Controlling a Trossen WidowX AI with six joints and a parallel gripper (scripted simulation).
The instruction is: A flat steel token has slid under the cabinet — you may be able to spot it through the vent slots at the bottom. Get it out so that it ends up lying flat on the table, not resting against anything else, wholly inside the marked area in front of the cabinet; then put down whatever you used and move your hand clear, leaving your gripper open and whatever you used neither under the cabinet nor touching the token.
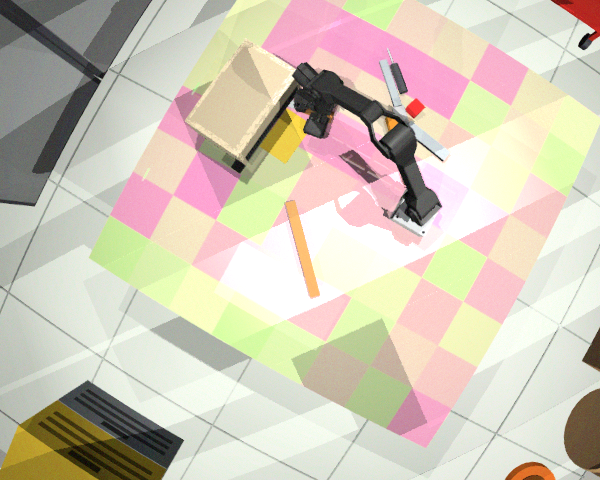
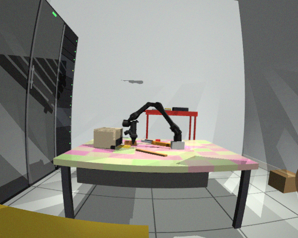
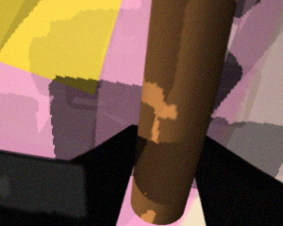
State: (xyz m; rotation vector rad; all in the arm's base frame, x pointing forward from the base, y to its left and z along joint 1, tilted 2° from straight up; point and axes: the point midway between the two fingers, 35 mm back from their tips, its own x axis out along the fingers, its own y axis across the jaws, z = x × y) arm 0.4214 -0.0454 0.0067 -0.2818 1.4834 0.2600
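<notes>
My gripper (image 1: 314, 122) (image 2: 132, 139) (image 3: 165, 136) is shut on a brown-orange round rod (image 3: 179, 108), which runs lengthwise up the wrist view. The gripper hangs low over the table just to the right of the beige cabinet (image 1: 238, 98) (image 2: 107, 137), at the far edge of the yellow marked area (image 1: 285, 139) (image 3: 61, 42). The cabinet's dark slotted base (image 1: 261, 136) faces the marked area. The steel token is in no view.
A long flat orange stick (image 1: 301, 248) (image 2: 151, 151) lies loose in the middle of the checkered table (image 1: 445, 320). Behind the arm lie a grey angled bar (image 1: 423, 138), a dark tool with a thin tip (image 1: 398, 77) and a red cube (image 1: 415, 107). The arm's base (image 1: 416, 209) stands right of centre.
</notes>
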